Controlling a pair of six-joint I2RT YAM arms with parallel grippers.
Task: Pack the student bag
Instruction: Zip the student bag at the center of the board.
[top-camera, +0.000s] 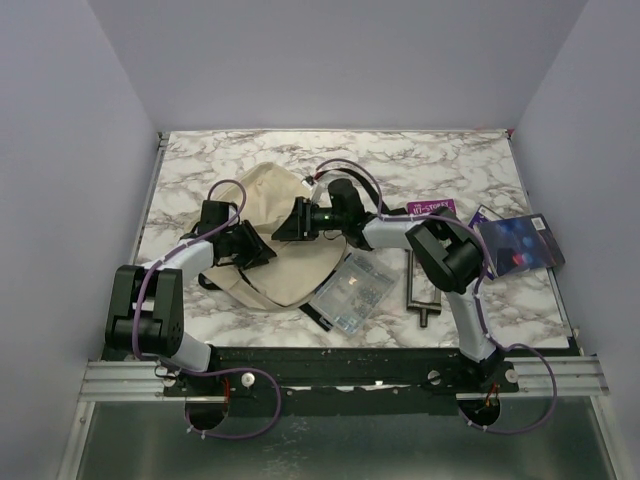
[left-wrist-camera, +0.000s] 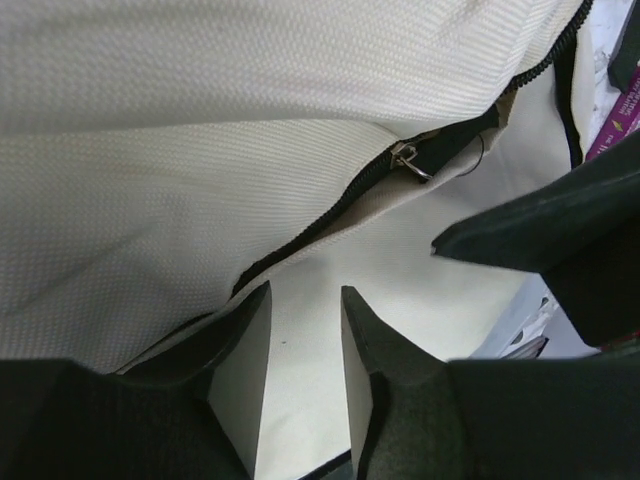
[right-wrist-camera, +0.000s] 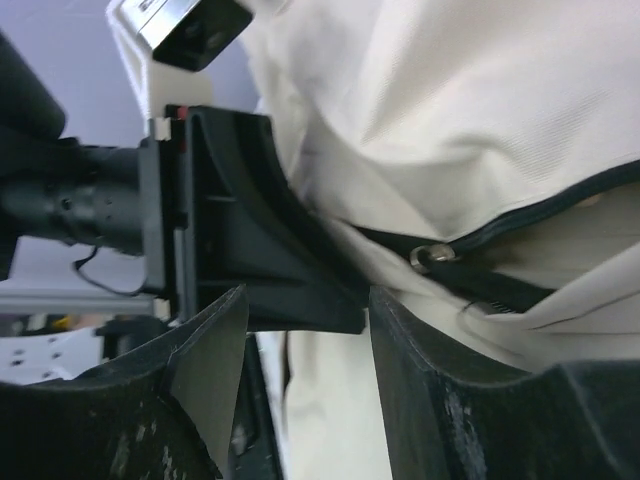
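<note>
The student bag (top-camera: 295, 270), a large cream fabric backpack with black zips, lies on the white marble table (top-camera: 450, 160), left of centre. Both arms meet at its parted zip opening (left-wrist-camera: 330, 205), probably to spread it for loading.

The right gripper (right-wrist-camera: 305, 300) has its jaws apart with nothing between them. The left gripper (left-wrist-camera: 305, 295) has its fingers close together over the lower lip, and it is unclear whether they pinch any fabric.
</note>
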